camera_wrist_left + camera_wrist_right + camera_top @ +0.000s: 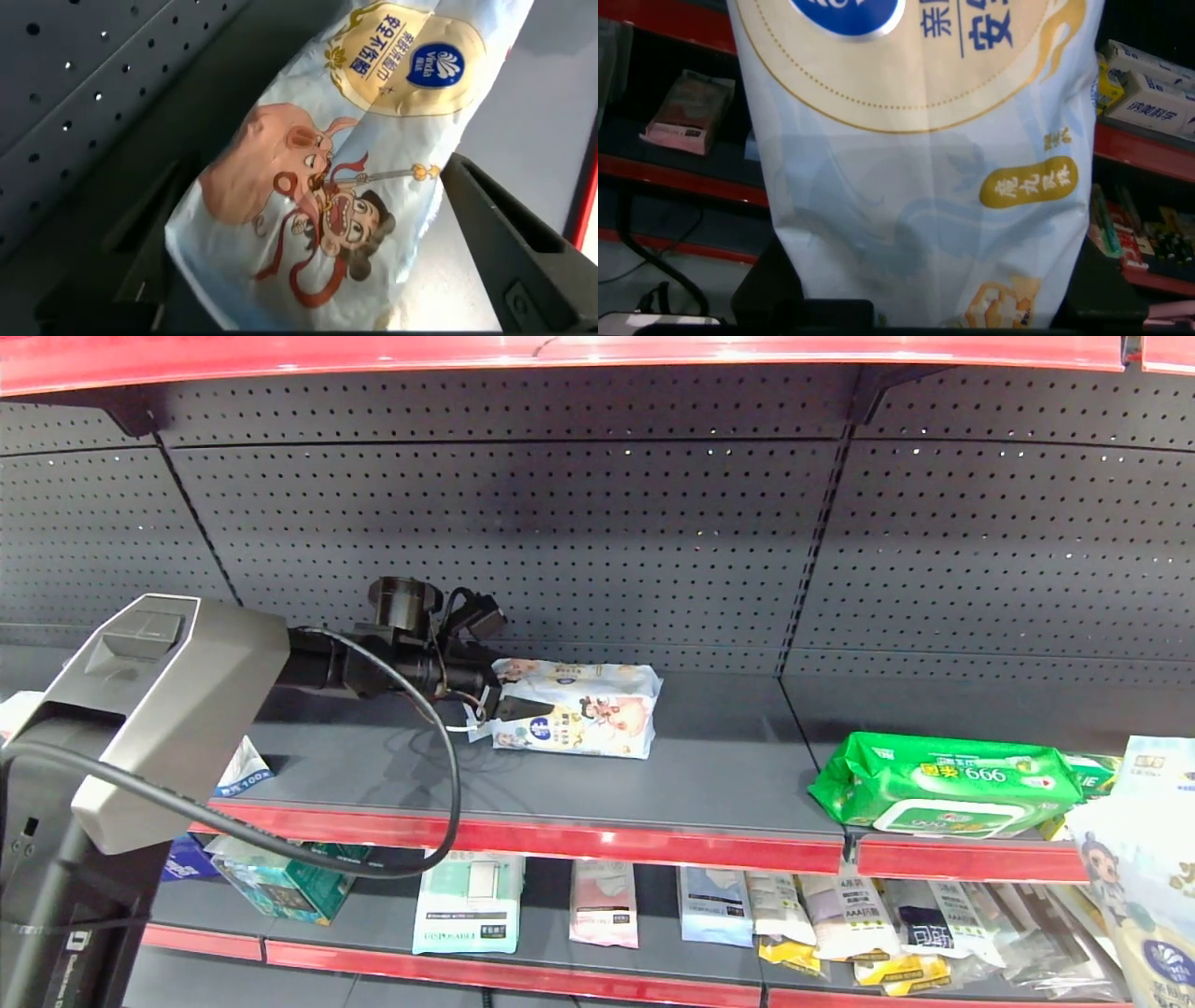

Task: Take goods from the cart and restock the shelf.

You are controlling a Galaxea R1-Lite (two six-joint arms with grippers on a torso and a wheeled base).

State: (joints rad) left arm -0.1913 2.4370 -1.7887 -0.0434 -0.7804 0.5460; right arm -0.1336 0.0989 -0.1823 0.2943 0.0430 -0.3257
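Holding the left tool open around the left end of the cartoon-print tissue pack [583, 709], a finger [154, 257] beside each long side. Lying flat on the grey shelf [728, 756], well back from the red front strip [523, 835] and near the perforated back panel [523, 541].

Clamping a second tissue pack [924, 187] with the right tool [924, 313], carried upright in front of the shelving, at the right edge of the head view and well apart from the first pack.

Farther right on the same shelf, past the upright divider: a green wet-wipes pack [943, 784] at the front edge, with more packets just behind it, too cut off to name. At the far left of that shelf, half hidden behind the left arm: a blue-and-white packet [245, 770].

On the tier below: a row of flat mask packets [604, 901], with a teal carton [280, 887] tilted at the left.
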